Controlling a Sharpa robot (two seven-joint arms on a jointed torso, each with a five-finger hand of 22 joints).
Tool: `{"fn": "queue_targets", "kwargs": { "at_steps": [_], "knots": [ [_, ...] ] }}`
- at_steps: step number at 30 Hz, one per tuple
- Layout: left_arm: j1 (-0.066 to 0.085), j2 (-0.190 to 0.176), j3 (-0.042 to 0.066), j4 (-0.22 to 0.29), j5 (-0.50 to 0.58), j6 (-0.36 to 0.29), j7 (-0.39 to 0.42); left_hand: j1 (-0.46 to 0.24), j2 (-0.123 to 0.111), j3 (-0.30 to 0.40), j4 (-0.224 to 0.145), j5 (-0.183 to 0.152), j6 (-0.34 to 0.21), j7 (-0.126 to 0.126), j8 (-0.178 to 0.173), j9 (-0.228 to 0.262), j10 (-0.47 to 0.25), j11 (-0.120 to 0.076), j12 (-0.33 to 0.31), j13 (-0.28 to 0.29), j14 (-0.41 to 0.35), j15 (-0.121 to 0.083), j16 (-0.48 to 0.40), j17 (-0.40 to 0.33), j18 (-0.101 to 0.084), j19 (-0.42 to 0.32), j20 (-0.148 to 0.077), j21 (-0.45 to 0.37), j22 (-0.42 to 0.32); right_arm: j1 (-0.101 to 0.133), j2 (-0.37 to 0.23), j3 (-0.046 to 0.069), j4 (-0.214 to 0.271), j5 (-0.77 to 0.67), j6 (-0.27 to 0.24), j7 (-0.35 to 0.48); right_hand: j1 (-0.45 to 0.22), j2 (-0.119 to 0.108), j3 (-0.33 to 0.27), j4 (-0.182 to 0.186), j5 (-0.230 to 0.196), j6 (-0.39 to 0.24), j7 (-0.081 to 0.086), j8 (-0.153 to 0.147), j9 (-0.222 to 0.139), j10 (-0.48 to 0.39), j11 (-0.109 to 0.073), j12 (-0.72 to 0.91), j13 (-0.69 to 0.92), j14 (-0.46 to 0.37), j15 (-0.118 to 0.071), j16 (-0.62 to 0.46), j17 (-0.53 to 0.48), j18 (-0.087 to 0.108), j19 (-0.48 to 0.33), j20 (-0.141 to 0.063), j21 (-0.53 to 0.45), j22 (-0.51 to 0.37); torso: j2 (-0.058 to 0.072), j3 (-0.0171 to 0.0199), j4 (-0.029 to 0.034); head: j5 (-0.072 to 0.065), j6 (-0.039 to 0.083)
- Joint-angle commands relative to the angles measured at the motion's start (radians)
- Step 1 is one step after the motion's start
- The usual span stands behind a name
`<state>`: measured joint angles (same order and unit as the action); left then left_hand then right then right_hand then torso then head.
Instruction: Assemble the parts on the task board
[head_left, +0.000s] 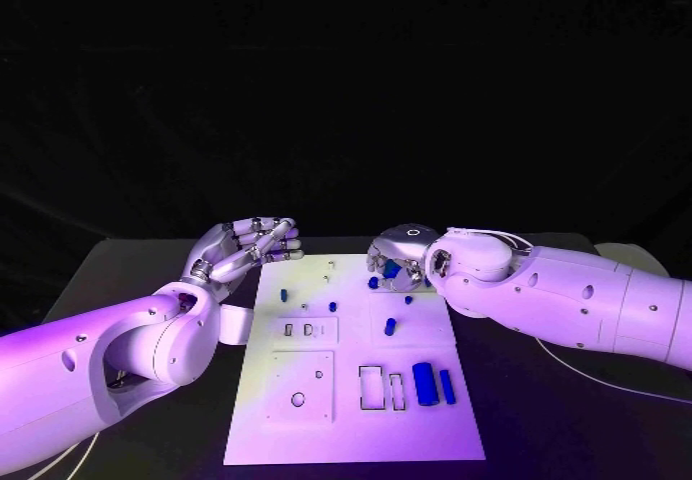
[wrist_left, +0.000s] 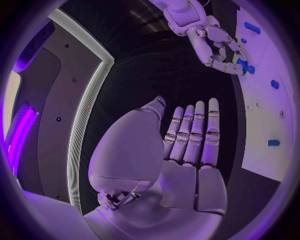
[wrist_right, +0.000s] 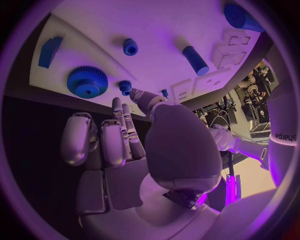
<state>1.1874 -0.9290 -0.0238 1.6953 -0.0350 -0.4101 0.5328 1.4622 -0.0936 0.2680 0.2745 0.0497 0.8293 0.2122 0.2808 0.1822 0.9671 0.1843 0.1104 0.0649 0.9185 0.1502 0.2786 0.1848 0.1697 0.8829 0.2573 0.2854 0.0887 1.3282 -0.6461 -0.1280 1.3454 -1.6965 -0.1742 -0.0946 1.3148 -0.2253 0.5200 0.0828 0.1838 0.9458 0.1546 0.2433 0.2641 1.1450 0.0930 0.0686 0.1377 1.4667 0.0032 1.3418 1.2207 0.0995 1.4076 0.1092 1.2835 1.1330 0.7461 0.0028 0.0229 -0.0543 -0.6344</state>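
Two white robot arms reach over a black table (head_left: 173, 440) toward the white rectangular task board (head_left: 353, 430) lying at its middle. The left robot hand (head_left: 245, 252) hovers just off the board's far left corner, fingers partly curled and close together, with nothing in its grasp; the left wrist view shows the same empty palm (wrist_left: 187, 150). The right robot hand (head_left: 400, 262) hangs over the board's far right area, fingers pointed down at a small blue gear-shaped part (wrist_right: 125, 87). In the right wrist view its fingertips (wrist_right: 139, 96) lie right at that small gear, but whether they actually pinch it cannot be told. Beside it on the board sits a large blue toothed gear (wrist_right: 87, 82), with a small blue round knob (wrist_right: 130, 46), a blue cylindrical peg (wrist_right: 195, 60) and a blue wedge-shaped block (wrist_right: 49, 51) spread farther across the white surface. Nearer the robot, a long blue cylinder (head_left: 424, 383) and a slim blue bar (head_left: 447, 386) lie side by side next to two rectangular cut-outs (head_left: 382, 387).
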Motion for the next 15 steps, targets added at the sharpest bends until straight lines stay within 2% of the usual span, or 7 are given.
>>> {"fn": "queue_targets", "kwargs": {
  "at_steps": [1,4,9,15],
  "knots": [
    [0.002,0.000,0.002,0.005,-0.001,0.019,0.004,-0.001,-0.008,0.003,0.002,0.002,0.007,0.021,-0.004,-0.002,0.004,0.004,-0.008,-0.001,0.006,-0.001,0.000,0.001,0.016,0.006,0.001,0.003,-0.002,0.000,0.007,-0.001,-0.007,-0.027,0.022,-0.007,0.000,-0.009,0.003,0.004,-0.004,-0.007,0.002,-0.006,0.001,-0.008,0.002,-0.004,0.001,0.044,0.006,0.005,0.001,-0.021,0.007,-0.002,0.003,0.001,0.004,-0.0003,0.0022,-0.002,-0.001],
    [0.002,-0.001,0.002,0.006,-0.001,0.019,0.003,-0.001,-0.008,0.003,0.002,0.002,0.007,0.021,-0.004,-0.002,0.004,0.004,-0.008,-0.001,0.006,-0.001,0.000,0.001,0.016,0.006,0.001,0.003,-0.002,-0.001,0.012,-0.002,-0.011,-0.028,0.023,-0.006,0.000,-0.007,0.004,0.005,-0.005,-0.006,0.003,-0.005,0.002,-0.009,0.003,-0.004,0.002,0.044,0.007,0.008,0.005,-0.021,0.006,-0.002,0.005,0.004,0.006,0.0002,0.0012,0.000,-0.003],
    [0.002,-0.002,0.003,0.005,-0.001,0.020,0.002,-0.002,-0.008,0.003,0.003,0.002,0.007,0.022,-0.005,-0.002,0.003,0.004,-0.010,-0.001,0.006,-0.001,-0.001,0.001,0.015,0.006,0.001,0.002,-0.002,-0.002,0.022,-0.003,-0.020,-0.030,0.029,-0.006,0.002,-0.002,0.007,0.006,-0.004,-0.002,0.002,-0.003,0.005,-0.005,0.003,-0.002,0.004,0.044,0.007,0.014,0.010,-0.023,0.009,-0.001,0.016,0.019,0.011,0.0002,0.0041,-0.002,-0.002],
    [0.002,-0.002,0.003,0.004,-0.001,0.021,0.000,-0.002,-0.008,0.003,0.003,0.002,0.007,0.022,-0.005,-0.002,0.003,0.004,-0.010,-0.001,0.006,-0.001,-0.001,0.001,0.015,0.006,0.001,0.002,-0.002,-0.004,0.027,-0.004,-0.027,-0.037,0.033,-0.006,0.005,0.001,0.010,0.006,-0.002,0.003,0.003,0.000,0.008,-0.002,0.002,-0.001,0.006,0.044,0.007,0.019,0.013,-0.024,0.009,0.000,0.024,0.029,0.012,-0.0002,0.0045,0.000,-0.007]
  ]
}}
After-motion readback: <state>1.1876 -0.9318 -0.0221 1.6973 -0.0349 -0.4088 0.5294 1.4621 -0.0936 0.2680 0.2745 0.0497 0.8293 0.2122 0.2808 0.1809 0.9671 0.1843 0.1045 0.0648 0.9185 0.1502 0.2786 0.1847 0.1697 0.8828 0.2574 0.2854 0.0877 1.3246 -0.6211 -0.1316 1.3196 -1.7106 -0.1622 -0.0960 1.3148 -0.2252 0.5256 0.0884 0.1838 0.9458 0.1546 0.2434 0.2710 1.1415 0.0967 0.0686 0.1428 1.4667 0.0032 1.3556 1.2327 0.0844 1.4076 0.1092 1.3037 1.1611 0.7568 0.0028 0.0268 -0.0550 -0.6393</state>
